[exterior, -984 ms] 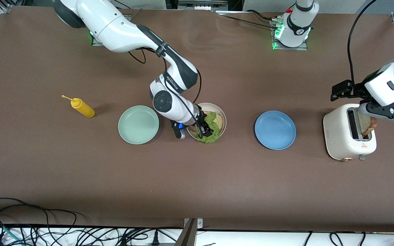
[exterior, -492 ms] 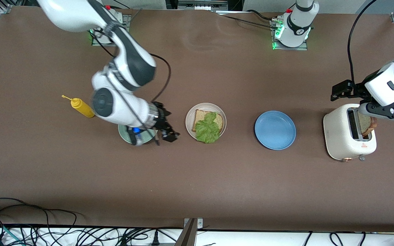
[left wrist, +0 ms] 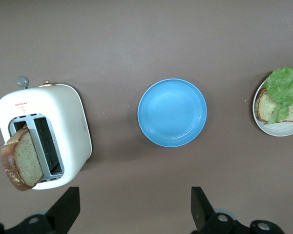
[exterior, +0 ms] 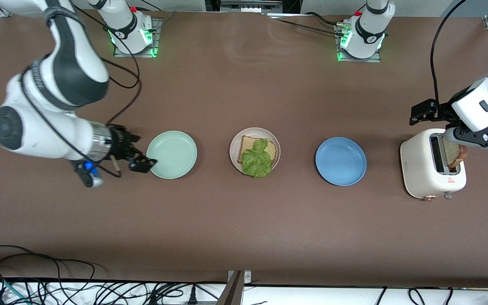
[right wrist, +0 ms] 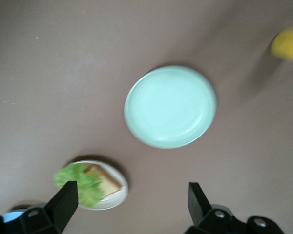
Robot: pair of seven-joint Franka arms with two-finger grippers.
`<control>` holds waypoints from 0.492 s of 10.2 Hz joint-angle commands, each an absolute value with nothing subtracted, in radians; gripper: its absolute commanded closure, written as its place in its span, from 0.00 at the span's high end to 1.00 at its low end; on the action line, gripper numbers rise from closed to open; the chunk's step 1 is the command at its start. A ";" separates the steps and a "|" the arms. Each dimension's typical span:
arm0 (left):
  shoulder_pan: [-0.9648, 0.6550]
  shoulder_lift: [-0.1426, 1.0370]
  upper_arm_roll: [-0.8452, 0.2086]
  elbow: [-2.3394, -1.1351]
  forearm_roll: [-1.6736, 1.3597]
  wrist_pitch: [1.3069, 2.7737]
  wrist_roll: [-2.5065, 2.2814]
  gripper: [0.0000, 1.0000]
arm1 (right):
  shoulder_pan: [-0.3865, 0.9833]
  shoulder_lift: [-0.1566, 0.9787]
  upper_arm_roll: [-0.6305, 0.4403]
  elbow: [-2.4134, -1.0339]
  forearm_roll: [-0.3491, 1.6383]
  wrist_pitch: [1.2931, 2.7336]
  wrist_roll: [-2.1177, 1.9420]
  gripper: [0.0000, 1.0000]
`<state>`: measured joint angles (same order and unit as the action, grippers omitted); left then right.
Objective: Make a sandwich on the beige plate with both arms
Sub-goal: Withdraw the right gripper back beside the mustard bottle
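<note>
The front view looks steeply down on the whole surface (exterior: 244, 228); both wrist views look straight down from high, sharing the beige plate (left wrist: 281, 128).

Mint green plate (right wrist: 170, 106) (empty), table (right wrist: 63, 73).

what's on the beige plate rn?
On the beige plate lies one bread slice with a ruffled lettuce leaf on top, overhanging the rim nearest the front camera. No top slice yet. The leaf covers much of the bread, so anything under it is hidden.
</note>
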<state>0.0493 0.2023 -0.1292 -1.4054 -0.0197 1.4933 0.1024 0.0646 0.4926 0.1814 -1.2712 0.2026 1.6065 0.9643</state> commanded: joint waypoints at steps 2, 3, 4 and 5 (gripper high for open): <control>0.051 0.198 -0.130 -1.396 -0.018 1.479 0.095 1.00 | 0.069 0.414 0.033 -1.315 0.101 1.528 0.495 1.00; 0.051 0.198 -0.130 -1.396 -0.018 1.479 0.095 1.00 | 0.069 0.404 -0.019 -1.334 0.101 1.529 0.377 1.00; 0.051 0.198 -0.130 -1.396 -0.018 1.479 0.095 1.00 | 0.069 0.403 -0.061 -1.347 0.101 1.535 0.266 1.00; 0.051 0.198 -0.130 -1.396 -0.018 1.479 0.095 1.00 | 0.069 0.403 -0.105 -1.359 0.104 1.551 0.148 1.00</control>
<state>0.0494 0.2023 -0.1293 -1.4055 -0.0197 1.4930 0.1024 0.0623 0.4357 -0.0572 -1.3033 0.1128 1.5330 0.2942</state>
